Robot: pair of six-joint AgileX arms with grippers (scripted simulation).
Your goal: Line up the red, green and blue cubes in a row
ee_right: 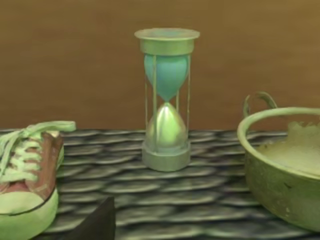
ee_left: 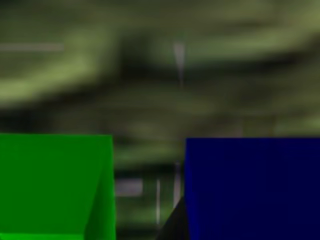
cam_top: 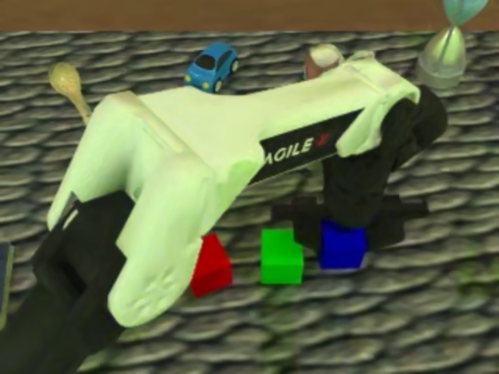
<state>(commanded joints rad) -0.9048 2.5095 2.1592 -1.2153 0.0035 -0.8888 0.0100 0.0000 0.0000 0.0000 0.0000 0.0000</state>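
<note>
The red cube [cam_top: 212,265], green cube [cam_top: 281,255] and blue cube [cam_top: 343,245] stand side by side on the mat, red leftmost and partly covered by my left arm. My left gripper [cam_top: 343,232] hangs directly over the blue cube, shut on it. In the left wrist view the blue cube [ee_left: 255,190] fills the near side, with one dark fingertip [ee_left: 175,227] pressed against its side; the green cube [ee_left: 50,185] stands a small gap away. My right arm is outside the top view; its wrist view shows a single fingertip [ee_right: 97,222] with a sneaker beside it.
A light-blue toy car [cam_top: 212,65] and a wooden spoon [cam_top: 69,82] lie at the back left. An hourglass [cam_top: 448,43] [ee_right: 166,100] stands at the back right, with a sneaker [ee_right: 27,175] and a metal pan [ee_right: 280,165] near the right gripper.
</note>
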